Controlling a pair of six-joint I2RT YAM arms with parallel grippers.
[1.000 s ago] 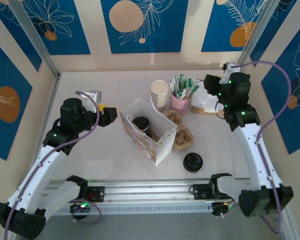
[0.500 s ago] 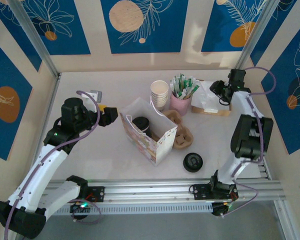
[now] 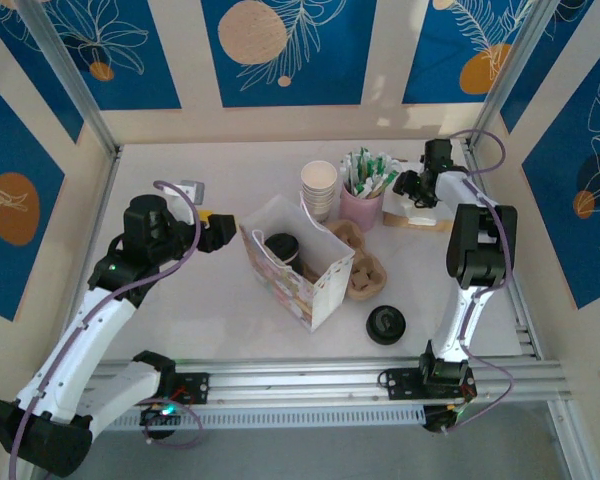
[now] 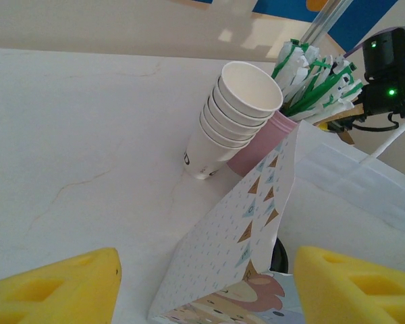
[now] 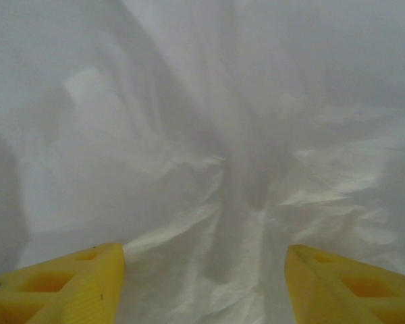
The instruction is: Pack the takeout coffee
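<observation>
Patterned paper bag standing open mid-table, both grippers with fingers apart.
On the white table, walled by blue-and-cream leaf panels, a loose black lid lies at 5 o'clock of the bag. The left gripper sits at the bag's 9 o'clock, holding nothing. From above, a dark-lidded coffee cup shows inside the bag, with a cardboard carrier at 3 o'clock. The left wrist view adds the bag's printed side. At 1 o'clock stand stacked paper cups and a pink cup of sachets. The right gripper is spread over white napkins.
</observation>
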